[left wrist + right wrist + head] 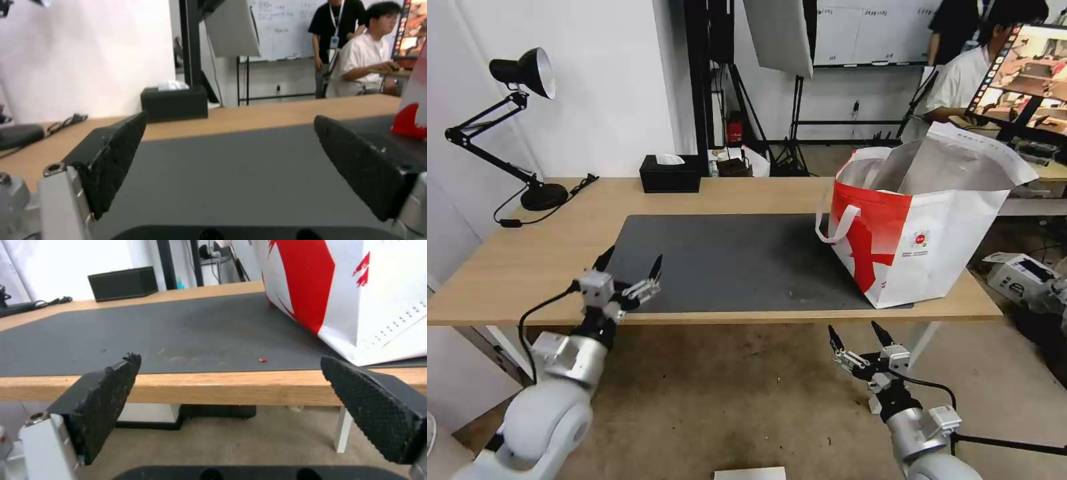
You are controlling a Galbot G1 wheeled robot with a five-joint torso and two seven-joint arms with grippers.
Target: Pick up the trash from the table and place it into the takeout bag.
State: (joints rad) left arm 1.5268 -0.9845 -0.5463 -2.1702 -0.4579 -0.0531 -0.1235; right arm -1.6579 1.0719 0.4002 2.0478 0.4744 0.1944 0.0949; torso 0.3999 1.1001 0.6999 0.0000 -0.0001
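No bowl, tray or tissue lies on the table; both grippers, left and right, hang wide-fingered and empty at its near edge, takeout bag standing far right, suggesting clearing is done.

White rounded arms, silver wrist blocks, black cables; hands with black, seemingly textured fingers.

I see a light-wood desk top carrying a dark grey rectangular mat; at its right edge a boxy white takeout bag with red side panel, silver foil lining, round red logo; at the far edge a black tissue box; a tiny red speck on the mat.
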